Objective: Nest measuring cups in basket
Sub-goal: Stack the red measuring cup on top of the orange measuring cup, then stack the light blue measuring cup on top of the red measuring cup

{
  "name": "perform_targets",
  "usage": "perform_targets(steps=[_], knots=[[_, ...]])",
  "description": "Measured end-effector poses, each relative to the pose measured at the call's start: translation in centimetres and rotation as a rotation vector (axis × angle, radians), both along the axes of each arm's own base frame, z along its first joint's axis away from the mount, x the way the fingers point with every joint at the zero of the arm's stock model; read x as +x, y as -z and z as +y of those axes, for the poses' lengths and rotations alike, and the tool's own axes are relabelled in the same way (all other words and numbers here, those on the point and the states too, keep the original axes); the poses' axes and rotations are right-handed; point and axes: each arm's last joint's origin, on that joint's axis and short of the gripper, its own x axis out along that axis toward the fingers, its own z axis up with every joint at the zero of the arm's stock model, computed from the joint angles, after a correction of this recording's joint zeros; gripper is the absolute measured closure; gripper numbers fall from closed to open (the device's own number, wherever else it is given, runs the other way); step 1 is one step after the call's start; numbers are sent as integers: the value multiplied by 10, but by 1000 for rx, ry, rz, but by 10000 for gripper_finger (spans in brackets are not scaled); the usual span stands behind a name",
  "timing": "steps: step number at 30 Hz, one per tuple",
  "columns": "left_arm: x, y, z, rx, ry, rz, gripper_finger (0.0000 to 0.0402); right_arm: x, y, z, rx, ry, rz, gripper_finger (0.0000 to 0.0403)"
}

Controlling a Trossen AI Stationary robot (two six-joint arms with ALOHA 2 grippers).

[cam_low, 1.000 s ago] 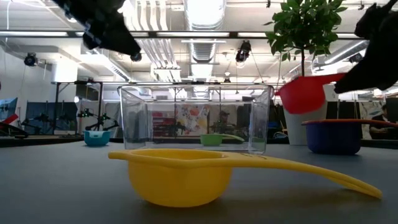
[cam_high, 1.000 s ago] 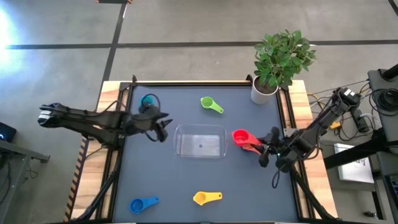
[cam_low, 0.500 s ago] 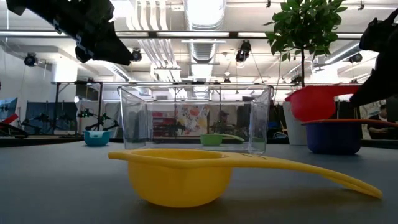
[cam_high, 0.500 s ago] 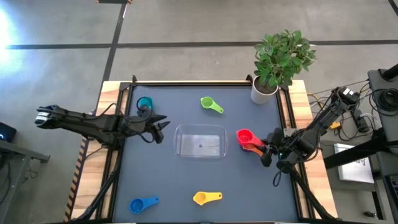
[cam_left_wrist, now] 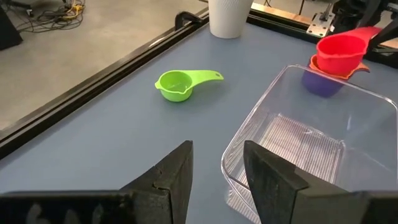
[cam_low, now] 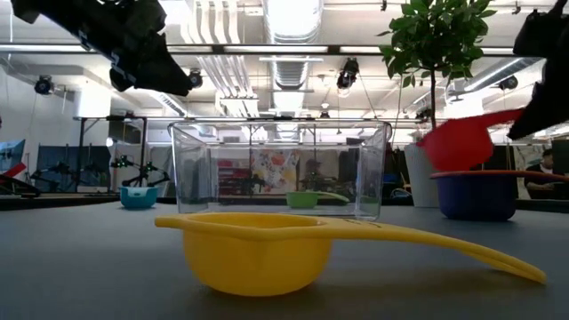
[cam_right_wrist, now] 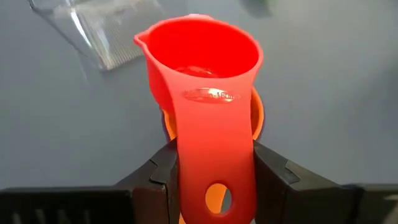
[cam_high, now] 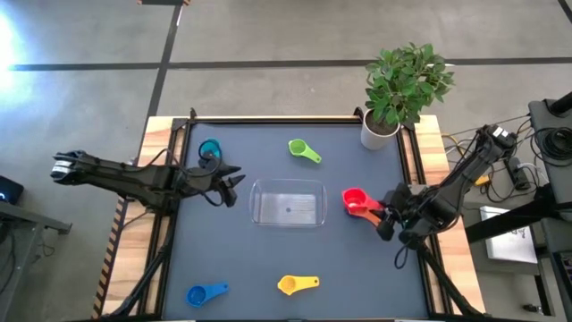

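Observation:
The clear basket (cam_high: 288, 203) stands mid-table. My right gripper (cam_high: 386, 215), to its right, is shut on the red measuring cup (cam_right_wrist: 199, 56). That cup hangs tilted over an orange cup (cam_left_wrist: 336, 67) nested in a purple one (cam_left_wrist: 318, 84). My left gripper (cam_left_wrist: 217, 177) is open, with nothing in it, above the table left of the basket. The green cup (cam_high: 304, 150), light blue cup (cam_high: 209, 148), yellow cup (cam_high: 298, 284) and blue cup (cam_high: 206, 292) rest on their bottoms on the table. My right gripper pinches the red cup's flat handle (cam_right_wrist: 193, 165) by its two long edges, near the end with the hole. The fingers (cam_right_wrist: 273, 174) slant down from the table's right side and lie along the handle. The bowl (cam_low: 458, 142) tips over the orange rim; whether they touch, I cannot tell.
A white plant pot (cam_high: 380, 134) stands at the far right corner. Dark rails (cam_high: 179, 161) run along the table's sides. Bare table lies between the basket and the near cups.
My right gripper has tipped and carried the red cup a little toward the table's right edge and down, still over the orange and purple stack; the cup now tilts. My left gripper has come down slightly.

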Motion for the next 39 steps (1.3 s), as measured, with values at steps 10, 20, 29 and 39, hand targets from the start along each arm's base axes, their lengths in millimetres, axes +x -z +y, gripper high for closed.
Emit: perform_targets(steps=[10,20,29,39], knots=[[2,1,0,1,0,3,277,0,21,4,-58,69,166,280],[5,1,0,-1,-1,-14,277,10,15,16,-22,36,174,201],[8,6,-1,2,-1,14,277,13,-7,19,-29,-19,152,160],[9,6,-1,3,-2,19,277,-1,-5,4,-57,232,201,212]])
